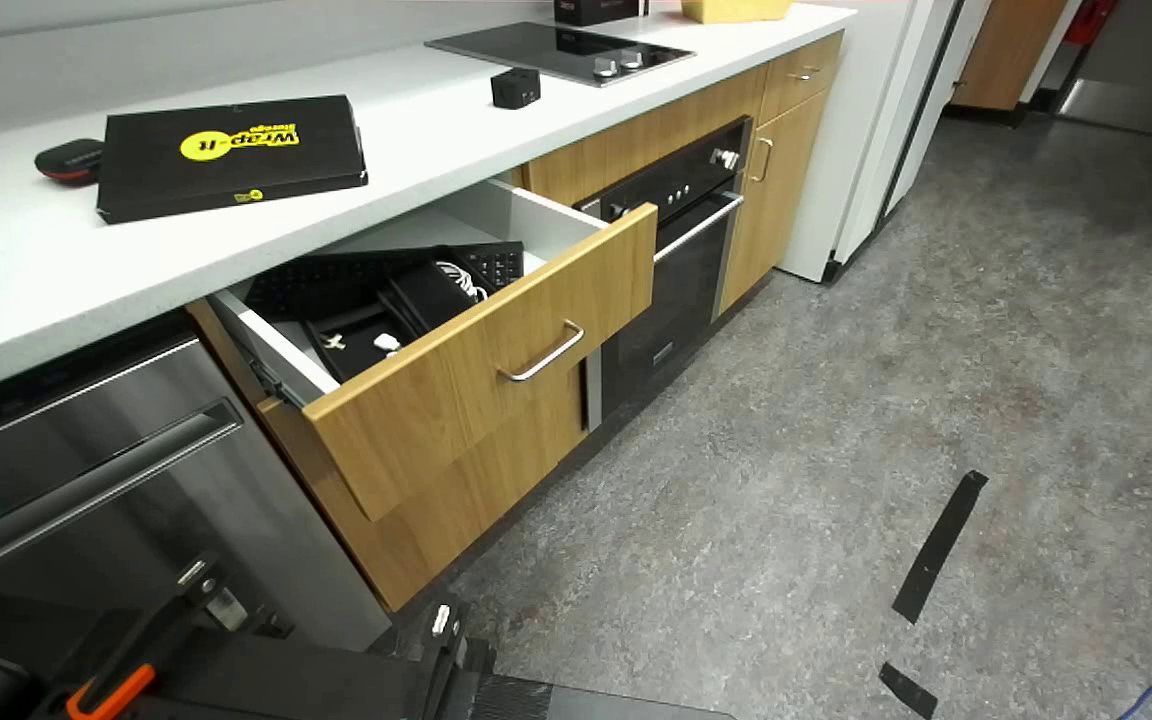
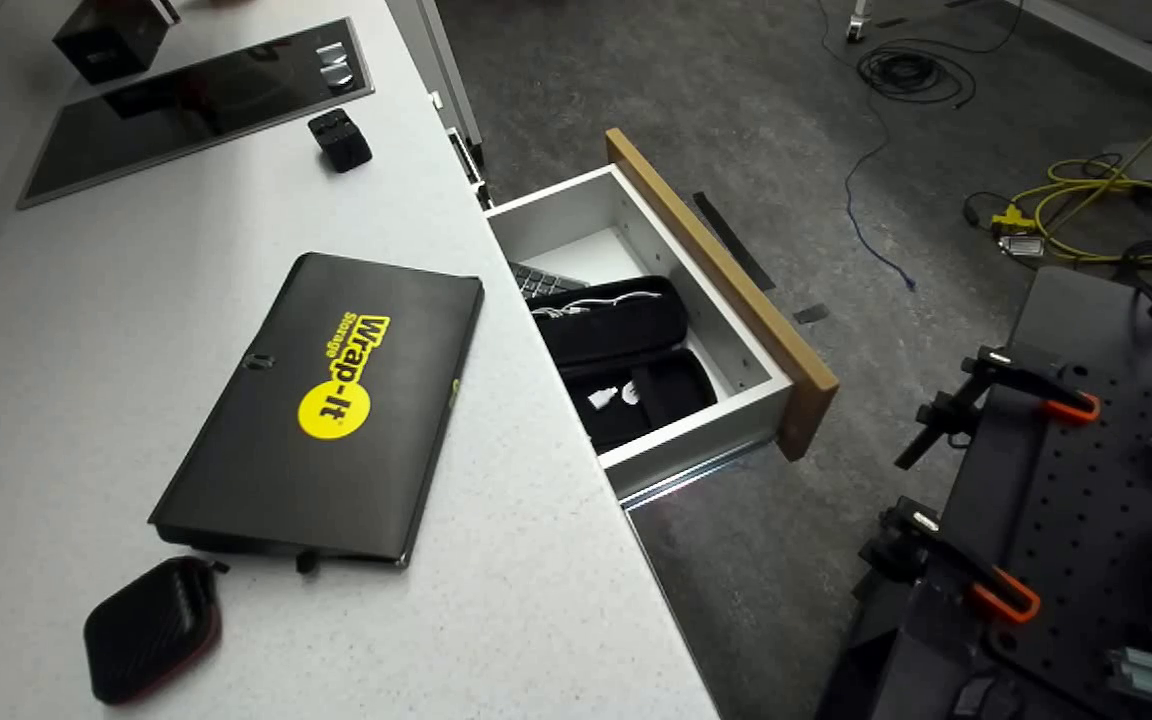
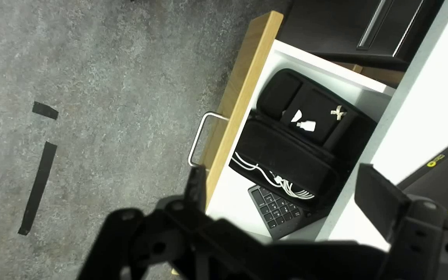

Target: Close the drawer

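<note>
The drawer (image 1: pixel 441 410) stands pulled well out from under the counter (image 1: pixel 426 130), between the steel appliance (image 1: pixel 146 470) and the oven (image 1: pixel 671 270). Its wide front is light oak, the grain running plainly across it, and a short silver handle (image 1: pixel 554 357) is fixed level near the middle. The inner sides are white; in an exterior view a metal rail (image 2: pixel 701 475) runs along the foot of one flank.

Inside, a black case (image 3: pixel 282 149) lies unfolded, a white cable (image 3: pixel 288 189) in one half and a white plug (image 3: pixel 306 125) in the other. It partly covers a dark keyboard (image 3: pixel 278 212).

The gripper (image 3: pixel 284 186) shows in the wrist view, its fingers spread wide: one appears beside the drawer's front near the handle, the other over the counter. Whether either touches, I cannot tell.

On the counter lie a black box (image 1: pixel 231 158) with yellow lettering, a pouch (image 2: pixel 151 630) just beside it, a small cube (image 1: pixel 516 90) and the cooktop (image 1: pixel 521 48). Black tape (image 1: pixel 941 548) marks the grey floor (image 1: pixel 836 380).
</note>
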You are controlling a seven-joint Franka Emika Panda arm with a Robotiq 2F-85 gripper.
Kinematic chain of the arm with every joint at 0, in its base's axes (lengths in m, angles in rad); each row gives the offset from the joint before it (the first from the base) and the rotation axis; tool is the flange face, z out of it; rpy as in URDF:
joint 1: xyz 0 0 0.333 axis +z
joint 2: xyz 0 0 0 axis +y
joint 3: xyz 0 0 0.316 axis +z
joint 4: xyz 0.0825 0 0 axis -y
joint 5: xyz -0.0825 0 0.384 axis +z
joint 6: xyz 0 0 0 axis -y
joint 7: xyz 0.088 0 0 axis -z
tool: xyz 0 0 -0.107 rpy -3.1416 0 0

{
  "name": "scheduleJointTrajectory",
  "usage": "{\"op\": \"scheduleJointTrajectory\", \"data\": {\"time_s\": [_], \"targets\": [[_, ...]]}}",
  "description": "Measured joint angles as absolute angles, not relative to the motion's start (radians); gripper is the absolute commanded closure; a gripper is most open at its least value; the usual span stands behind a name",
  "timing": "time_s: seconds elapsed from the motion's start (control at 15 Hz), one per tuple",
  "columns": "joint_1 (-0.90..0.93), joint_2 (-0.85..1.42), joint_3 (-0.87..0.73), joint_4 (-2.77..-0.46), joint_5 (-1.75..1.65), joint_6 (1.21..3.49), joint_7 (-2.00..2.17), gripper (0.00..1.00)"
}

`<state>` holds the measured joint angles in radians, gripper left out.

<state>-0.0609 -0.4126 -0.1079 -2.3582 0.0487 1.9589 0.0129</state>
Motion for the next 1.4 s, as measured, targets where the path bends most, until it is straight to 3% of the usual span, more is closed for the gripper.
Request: {"op": "scheduleJointTrajectory", "data": {"time_s": [0.8,1.4], "targets": [[-0.14,0.055,-0.136,-2.45,-0.091,2.419,0.288,0.0],[-0.139,0.122,-0.169,-2.423,-0.222,2.514,0.451,0.0]]}}
